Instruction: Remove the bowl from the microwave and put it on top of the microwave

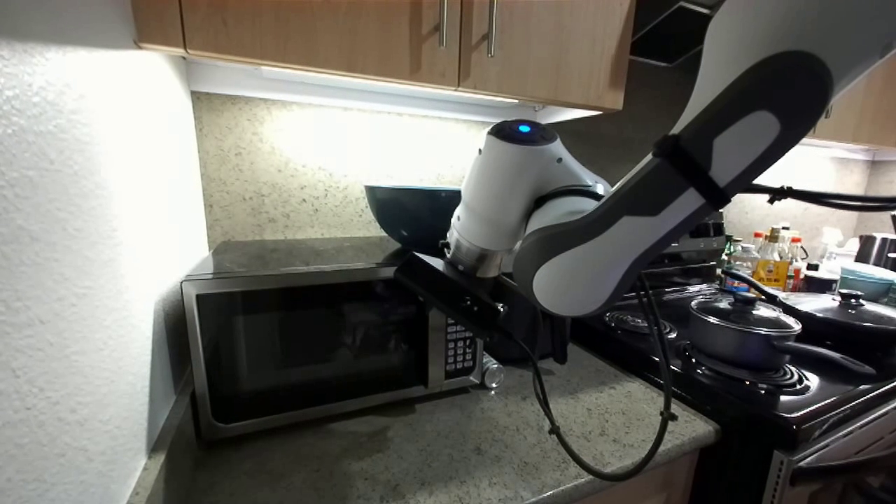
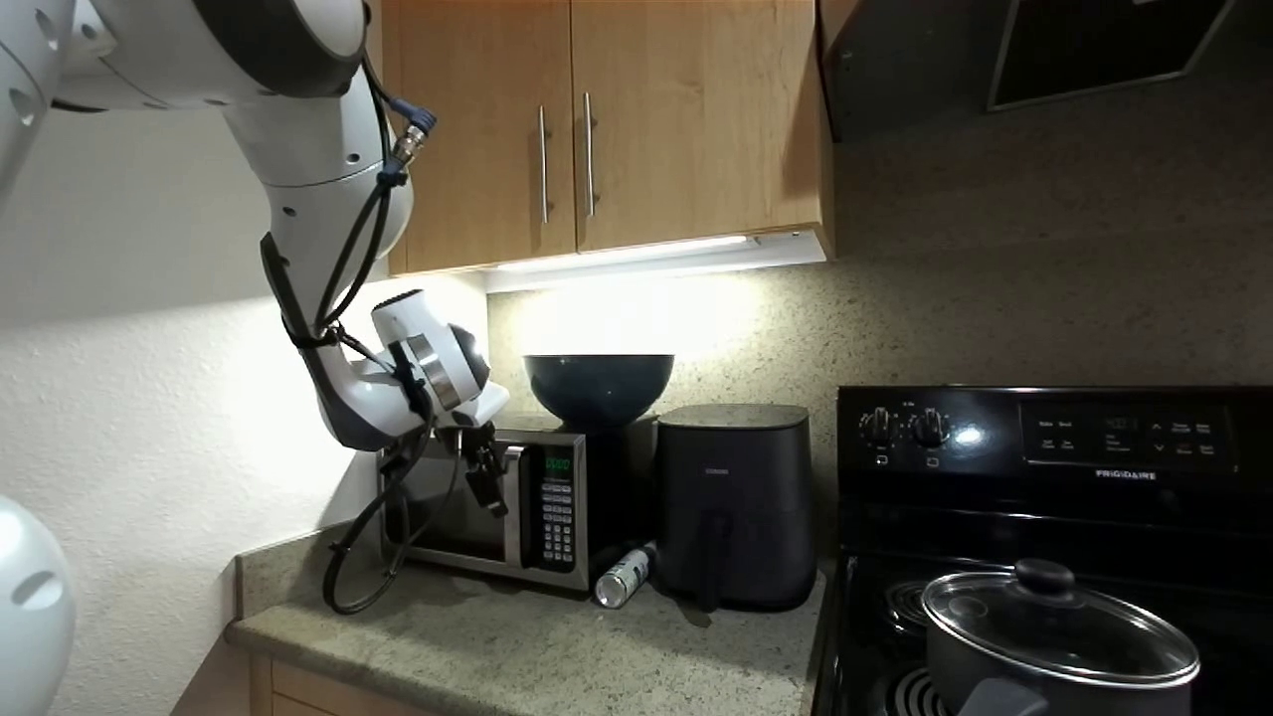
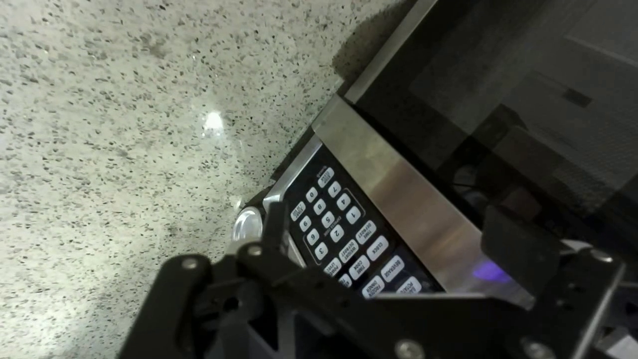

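Plainly the bowl sat on top of the microwave, so I judged only retreat remained. My gripper hung before the handle, jaws spread; backing straight out, slowly, seemed safest, lest it snag.

The microwave stands on the counter, near the wall at its left, with the splashback behind. The bowl sits on top of the microwave, toward the right. The gripper hangs before the microwave's front, near the handle. To the microwave's right stands the fryer, and a can lies on the counter between the two. A cabinet hangs above. Farther right, past the fryer, is the stove. A pot stands at its near left, a pan to the pot's right; bottles stand beyond the pan.
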`<state>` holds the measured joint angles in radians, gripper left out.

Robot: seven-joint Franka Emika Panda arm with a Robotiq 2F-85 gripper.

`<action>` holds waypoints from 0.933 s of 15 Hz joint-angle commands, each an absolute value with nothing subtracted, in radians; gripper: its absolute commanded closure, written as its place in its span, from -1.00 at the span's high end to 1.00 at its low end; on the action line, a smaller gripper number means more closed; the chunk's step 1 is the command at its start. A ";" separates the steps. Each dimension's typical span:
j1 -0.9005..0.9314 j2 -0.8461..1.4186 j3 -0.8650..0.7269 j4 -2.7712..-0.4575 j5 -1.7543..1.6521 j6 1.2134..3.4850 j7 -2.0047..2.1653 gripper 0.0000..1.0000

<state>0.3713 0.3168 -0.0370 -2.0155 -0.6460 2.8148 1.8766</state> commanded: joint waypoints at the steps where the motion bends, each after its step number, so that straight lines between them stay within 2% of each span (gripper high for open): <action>1: 0.371 0.317 -0.037 -2.016 -0.646 2.815 1.877 1.00; 4: 0.371 0.317 -0.037 -2.016 -0.646 2.815 1.877 1.00; 8: 0.324 0.215 0.035 -2.131 -0.538 2.716 1.663 1.00; 14: 0.243 0.089 0.166 -2.222 -0.110 2.556 1.225 1.00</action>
